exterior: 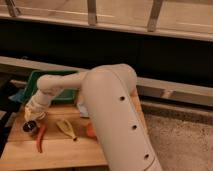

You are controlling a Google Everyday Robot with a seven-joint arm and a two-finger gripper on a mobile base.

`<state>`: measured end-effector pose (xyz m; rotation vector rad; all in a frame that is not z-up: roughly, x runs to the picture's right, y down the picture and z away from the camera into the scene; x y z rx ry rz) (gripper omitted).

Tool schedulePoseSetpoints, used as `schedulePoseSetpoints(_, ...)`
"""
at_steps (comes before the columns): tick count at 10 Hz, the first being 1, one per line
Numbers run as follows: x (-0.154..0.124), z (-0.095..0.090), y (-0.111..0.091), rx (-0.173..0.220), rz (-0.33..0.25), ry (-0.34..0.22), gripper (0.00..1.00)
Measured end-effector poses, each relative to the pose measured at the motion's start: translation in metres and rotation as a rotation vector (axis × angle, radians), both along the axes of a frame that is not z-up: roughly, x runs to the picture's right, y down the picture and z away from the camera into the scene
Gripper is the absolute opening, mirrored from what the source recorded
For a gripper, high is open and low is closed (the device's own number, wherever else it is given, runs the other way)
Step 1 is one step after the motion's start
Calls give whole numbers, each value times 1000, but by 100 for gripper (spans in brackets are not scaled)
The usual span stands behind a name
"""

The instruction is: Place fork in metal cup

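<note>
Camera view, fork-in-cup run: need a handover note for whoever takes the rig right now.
Gripper: low over the left end of the wooden table, just above the metal cup.
Fork: not clearly visible; it is no longer held, but whether it is in the cup cannot be told.
Metal cup: upright near the table's left edge, a red-orange carrot-like item right beside it.
Also there: a yellowish item mid-table, a green bin behind.
Done: arm positioned at the cup.
Left: confirm the fork is in the cup, then pull back.

no readable text, labels or numbers anywhere, gripper [33, 116] at left of frame above metal cup [30, 128]
</note>
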<state>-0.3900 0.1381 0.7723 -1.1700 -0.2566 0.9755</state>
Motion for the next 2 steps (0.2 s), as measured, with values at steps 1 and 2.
schedulePoseSetpoints(1, 0, 0, 0, 0, 1, 0, 80)
schedulePoseSetpoints(2, 1, 0, -1, 0, 1, 1, 80)
